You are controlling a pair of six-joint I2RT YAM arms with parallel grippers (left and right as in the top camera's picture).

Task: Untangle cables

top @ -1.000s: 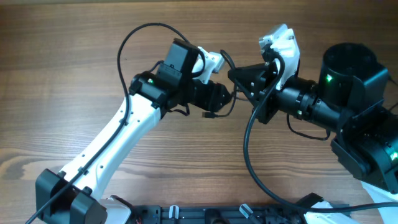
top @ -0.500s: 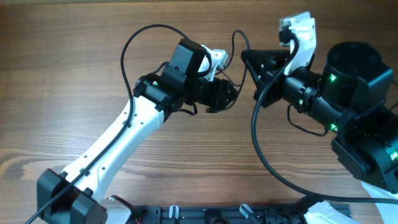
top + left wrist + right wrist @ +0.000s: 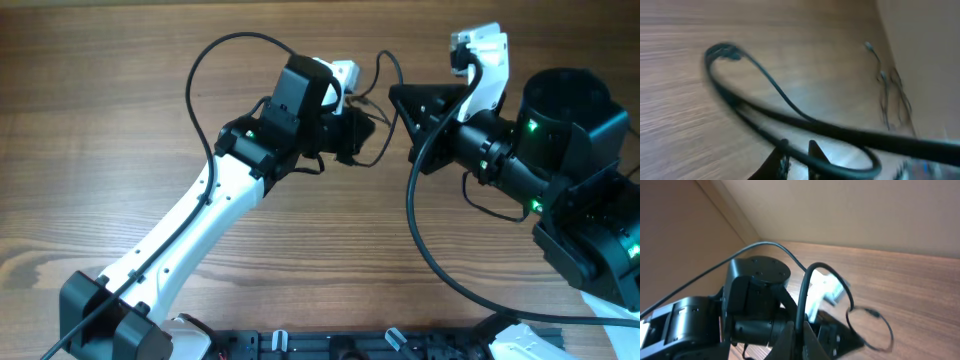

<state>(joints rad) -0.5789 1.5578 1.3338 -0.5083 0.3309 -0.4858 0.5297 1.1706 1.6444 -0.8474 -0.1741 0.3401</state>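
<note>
Left end effector now nearer cables

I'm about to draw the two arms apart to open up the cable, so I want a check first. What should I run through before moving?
1. Right gripper clamped on the cable: ok, the cord rises from between its shut fingers.
2. Left gripper gripping it: cannot tell, the left wrist view is blurred.
3. Plug end free: ok, it sits on a loose loop beyond the right fingers.
4. Grippers not touching each other: ok, close but apart in the overhead view.
5. Other thin cords separate from the held one: cannot tell.
</note>
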